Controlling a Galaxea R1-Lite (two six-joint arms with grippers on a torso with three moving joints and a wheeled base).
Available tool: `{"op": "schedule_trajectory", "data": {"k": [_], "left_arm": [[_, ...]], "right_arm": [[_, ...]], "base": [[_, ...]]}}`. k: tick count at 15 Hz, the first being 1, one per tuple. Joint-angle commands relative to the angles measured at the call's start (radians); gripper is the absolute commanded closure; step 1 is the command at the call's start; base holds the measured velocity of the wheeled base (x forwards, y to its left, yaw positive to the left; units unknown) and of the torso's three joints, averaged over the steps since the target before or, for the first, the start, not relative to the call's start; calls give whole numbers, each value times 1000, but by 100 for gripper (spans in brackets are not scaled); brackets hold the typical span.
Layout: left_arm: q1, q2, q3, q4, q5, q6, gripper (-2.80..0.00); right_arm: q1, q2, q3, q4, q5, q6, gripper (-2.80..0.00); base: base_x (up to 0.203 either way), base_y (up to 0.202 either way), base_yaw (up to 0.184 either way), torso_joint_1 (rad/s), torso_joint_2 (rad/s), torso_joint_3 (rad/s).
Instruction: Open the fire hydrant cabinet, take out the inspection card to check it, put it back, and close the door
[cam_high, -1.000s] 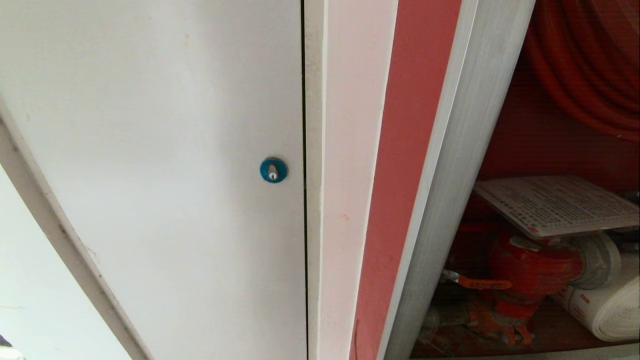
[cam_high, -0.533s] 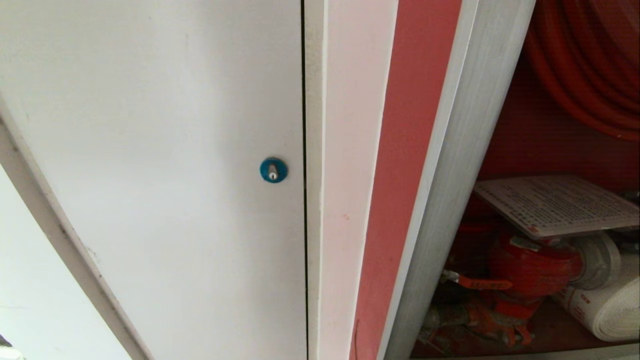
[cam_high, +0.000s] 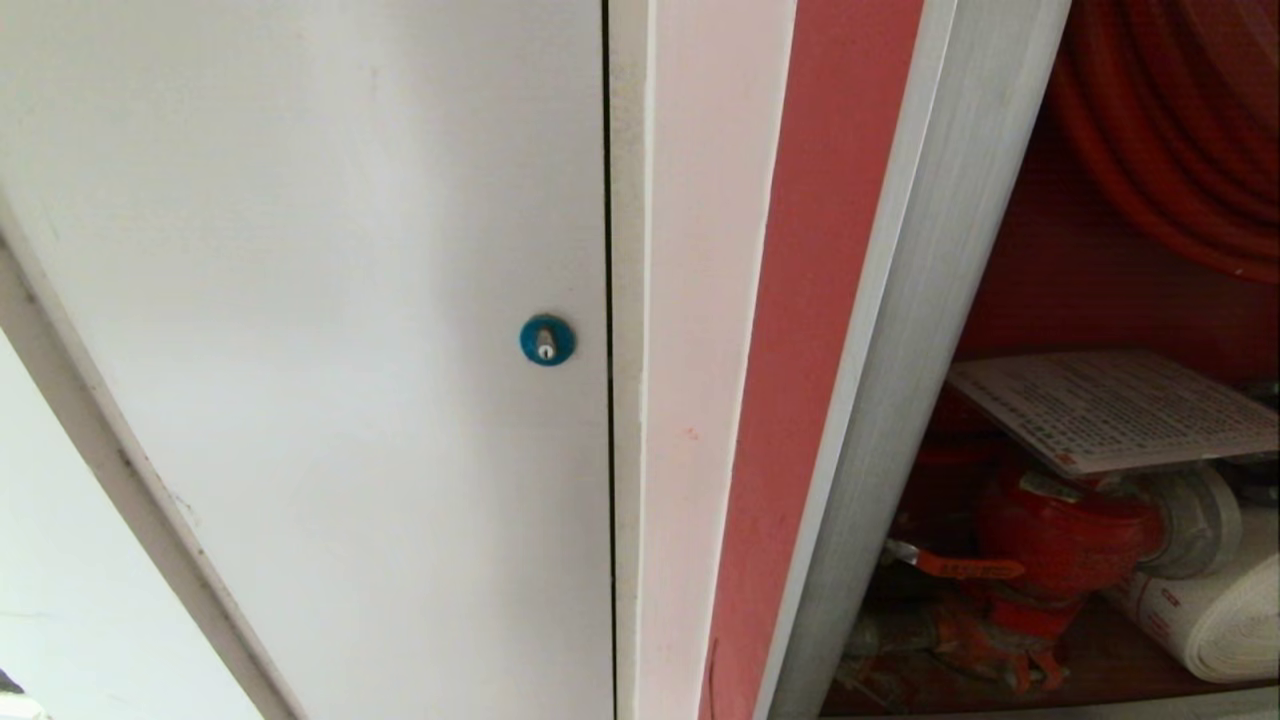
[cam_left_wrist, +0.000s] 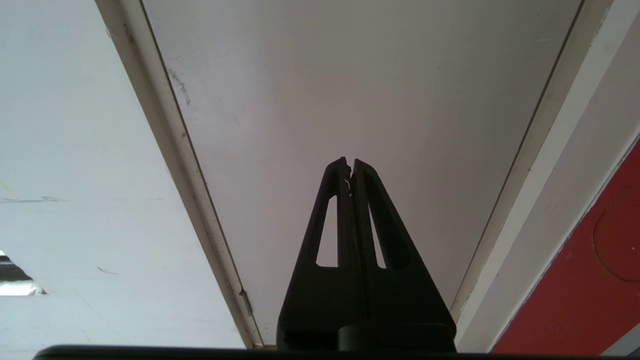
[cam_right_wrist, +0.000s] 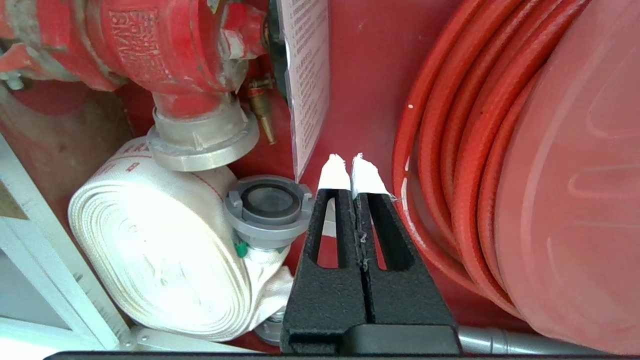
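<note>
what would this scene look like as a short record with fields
cabinet: fire hydrant cabinet, inside exposed
card: inspection card inside, by the red valve
right claw: right claw shut, inside the cabinet, tips between the card's corner and the red hose reel; no grip on the card visible
left claw: left claw shut, facing the white door
also inside: rolled white hose

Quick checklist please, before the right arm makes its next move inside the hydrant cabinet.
1. Fire hydrant cabinet open, inside exposed: ok.
2. Inspection card in sight, by the red valve: ok.
3. Right gripper inside the cabinet, near the card's corner: ok.
4. Card caught between its jaws: not ok; they are shut tip to tip, with the card beside them.
5. Clearance from the red hose reel: cannot tell; the tips are close to it.
6. Left gripper parked, shut, facing the white door: ok.
</note>
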Motion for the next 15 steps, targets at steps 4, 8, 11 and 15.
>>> {"op": "schedule_trajectory", "data": {"k": [4, 8, 11, 15], "left_arm": [[0, 0, 8, -1, 0, 0, 0], [0, 0, 8, -1, 0, 0, 0], [0, 0, 8, -1, 0, 0, 0], [0, 0, 8, -1, 0, 0, 0]], "right_arm": [[-262, 5, -17, 3, 280, 81, 0], [-473, -63, -25, 59, 574, 244, 0], [-535, -145, -23, 84, 649, 401, 0], [-672, -292, 38, 97, 826, 645, 0]], "base": [[0, 0, 0, 0, 0, 0], [0, 0, 0, 0, 0, 0], [0, 0, 0, 0, 0, 0], [0, 0, 0, 0, 0, 0]]}}
